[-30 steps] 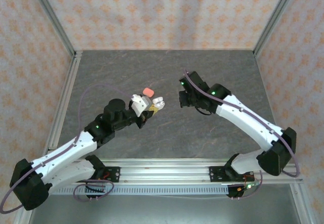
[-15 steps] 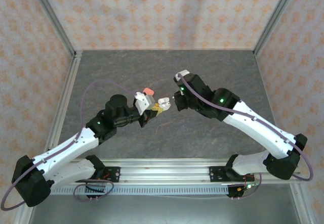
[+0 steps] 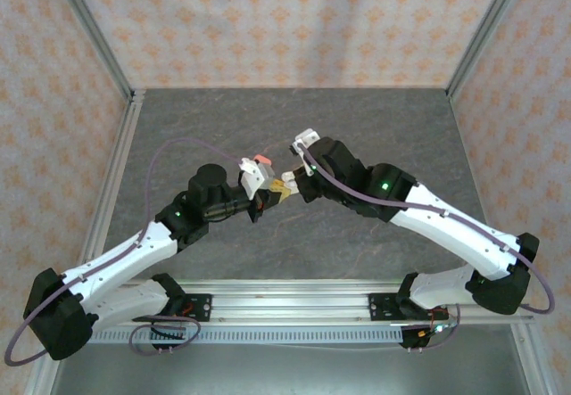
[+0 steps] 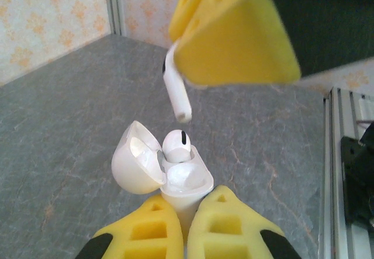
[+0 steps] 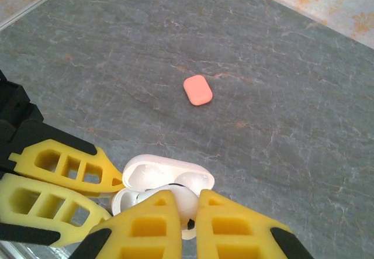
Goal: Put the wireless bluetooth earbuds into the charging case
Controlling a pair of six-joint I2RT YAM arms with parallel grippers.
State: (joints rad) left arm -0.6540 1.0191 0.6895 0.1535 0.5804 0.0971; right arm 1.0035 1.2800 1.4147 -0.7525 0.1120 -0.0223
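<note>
Above the surface, the left gripper clenched the open charging case mouth-up, presenting its empty socket. The right gripper pinched a white earbud stem-down just over it, beside the seated earbud.

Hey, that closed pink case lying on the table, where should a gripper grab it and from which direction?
Pinch the pink case across its two long sides, coming straight down from above. It lies flat and closed on the table, a rounded oblong, so its narrow width likely suits a two-finger pinch, and nothing touches it.
</note>
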